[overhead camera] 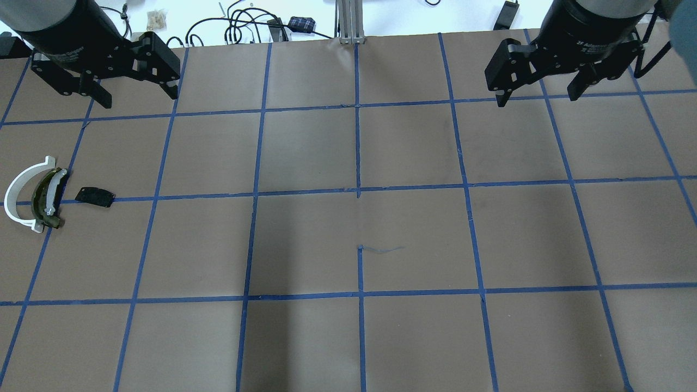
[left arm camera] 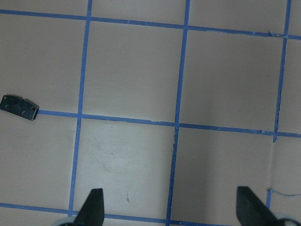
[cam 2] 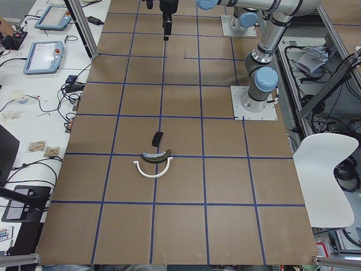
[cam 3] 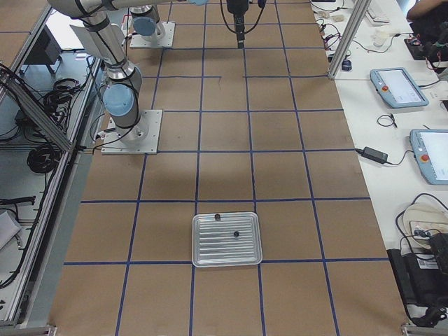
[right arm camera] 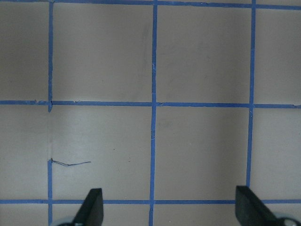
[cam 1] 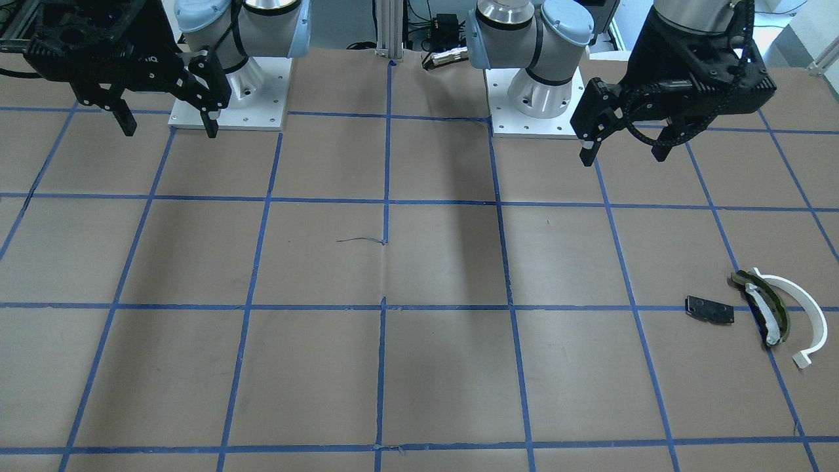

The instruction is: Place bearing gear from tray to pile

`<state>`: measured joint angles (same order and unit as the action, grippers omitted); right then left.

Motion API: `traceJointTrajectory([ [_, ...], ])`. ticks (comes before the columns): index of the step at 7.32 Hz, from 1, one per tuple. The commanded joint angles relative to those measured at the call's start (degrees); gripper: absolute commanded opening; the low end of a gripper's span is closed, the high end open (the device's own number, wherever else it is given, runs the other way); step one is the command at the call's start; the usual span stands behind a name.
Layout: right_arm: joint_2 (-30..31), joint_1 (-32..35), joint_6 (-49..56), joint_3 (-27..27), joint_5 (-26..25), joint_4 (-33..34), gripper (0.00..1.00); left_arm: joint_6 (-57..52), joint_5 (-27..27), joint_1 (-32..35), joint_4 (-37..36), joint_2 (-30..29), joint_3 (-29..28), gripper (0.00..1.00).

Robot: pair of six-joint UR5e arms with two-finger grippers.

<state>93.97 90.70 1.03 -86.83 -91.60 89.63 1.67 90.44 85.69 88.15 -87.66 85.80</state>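
Note:
The pile lies at the table's left end: a white arc [overhead camera: 16, 190], a dark olive curved piece [overhead camera: 46, 198] and a flat black plate [overhead camera: 94, 196]; it also shows in the front view [cam 1: 767, 308]. A silver tray [cam 3: 210, 260] shows only in the exterior right view. In it lies a tiny black part [cam 3: 236, 233], apparently the bearing gear, too small for detail. My left gripper [overhead camera: 139, 98] hangs open and empty high above the table, beyond the pile. My right gripper [overhead camera: 536, 98] hangs open and empty, far from the tray.
A second tiny dark part [cam 3: 217, 216] lies at the tray's far rim. The table is brown with a blue tape grid. The black plate [left arm camera: 19, 108] shows at the left wrist view's left edge. Tablets and cables lie on the side bench [cam 3: 399, 87].

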Motion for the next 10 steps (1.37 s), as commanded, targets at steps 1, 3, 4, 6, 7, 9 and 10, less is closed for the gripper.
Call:
traceJointTrajectory([
  [1, -0.10, 0.00, 0.02, -0.01, -0.15, -0.07, 1.00, 0.00, 0.00, 0.00, 0.00, 0.04, -0.02, 1.00],
  [3, 0.25, -0.09, 3.08, -0.27, -0.59, 0.20, 0.98, 0.00, 0.00, 0.00, 0.00, 0.04, -0.02, 1.00],
  [4, 0.07, -1.39, 9.71, -0.09, -1.38, -0.07, 1.00, 0.00, 0.00, 0.00, 0.00, 0.04, 0.07, 1.00],
  [6, 0.07, -10.57, 26.04, 1.31, -1.92, -0.24, 1.00, 0.00, 0.00, 0.00, 0.00, 0.04, 0.07, 1.00],
  [7, 0.07, -17.16, 38.66, 1.31, -1.48, -0.07, 1.00, 0.00, -0.09, 0.00, -0.09, 0.04, 0.07, 1.00],
  [9, -0.98, -31.05, 59.77, 0.88, -0.77, 0.46, 1.00, 0.00, 0.00, 0.00, -0.09, 0.12, 0.07, 1.00],
  [10, -4.12, -36.25, 68.32, 0.70, -0.68, 1.07, 1.00, 0.00, 0.00, 0.00, 0.00, 0.12, 0.07, 1.00],
])
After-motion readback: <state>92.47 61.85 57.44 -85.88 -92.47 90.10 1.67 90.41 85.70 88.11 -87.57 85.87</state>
